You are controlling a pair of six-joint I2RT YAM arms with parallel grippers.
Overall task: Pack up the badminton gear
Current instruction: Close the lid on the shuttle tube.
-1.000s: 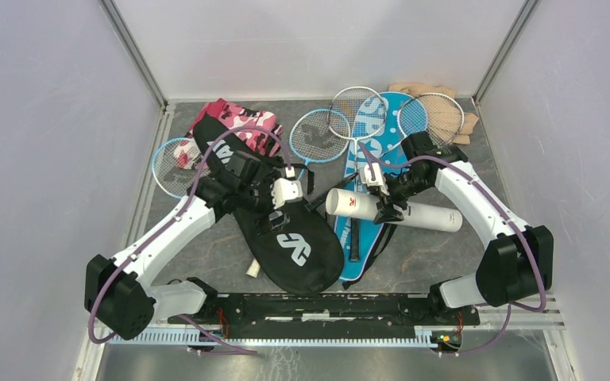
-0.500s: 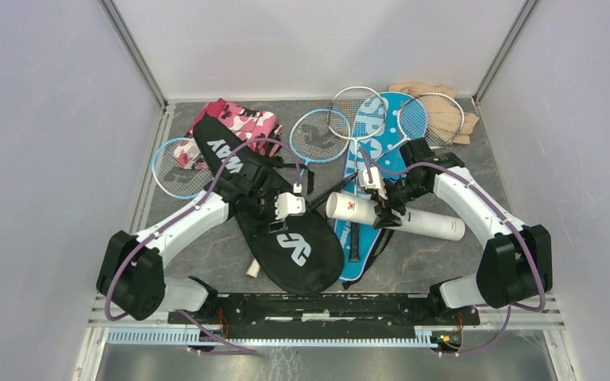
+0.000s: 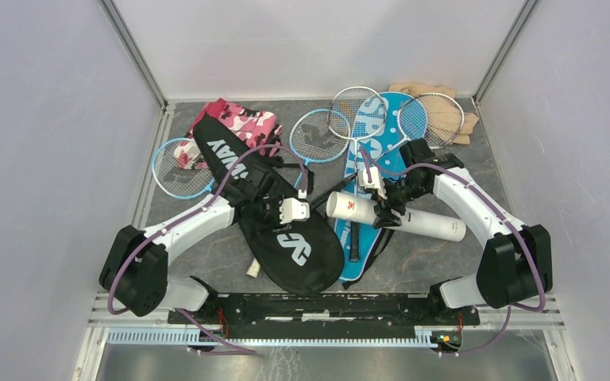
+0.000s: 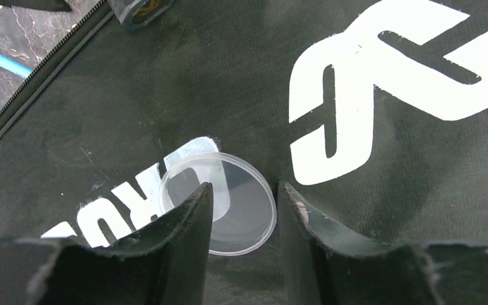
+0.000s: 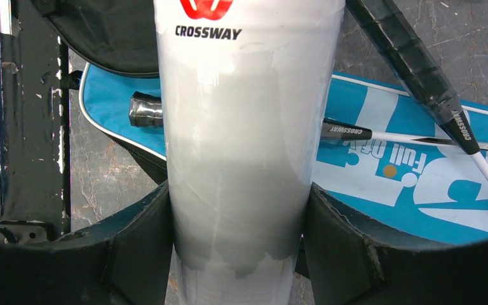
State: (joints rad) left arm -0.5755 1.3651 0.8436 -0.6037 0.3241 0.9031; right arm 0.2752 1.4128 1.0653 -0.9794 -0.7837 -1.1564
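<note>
Badminton gear [image 3: 349,238] is lying all over the dark marbled desk [image 3: 429,258], nothing bagged yet as far as I can see. Nearest the bases, the black fabric "CROSSWAY" racket cover [image 3: 294,246] is sitting flat. The left gripper [image 4: 241,190] is hanging right over a clear round plastic lid [image 4: 244,210] resting on it. Its fingers are spread only narrowly, one overlapping the lid, and I can't make out them gripping anything.

Just beside it, the right gripper [image 5: 238,197] is clamping the long white tube [image 5: 248,114] around its middle, one end pointing towards the lid. Under the tube, the blue "SPORT" racket cover [image 3: 361,266] is lying with racket handles across it. Further back, thin blue and silver rackets [image 3: 322,135] are fanning out. A pink-and-white camouflage cloth [image 3: 242,119] and a beige cloth [image 3: 425,89] are sitting at the far edge.

My guess is they're capping the tube. Next the left one needs to pinch the lid's rim, lift it and push it square onto that end. Can't tell if shuttlecocks are inside.
</note>
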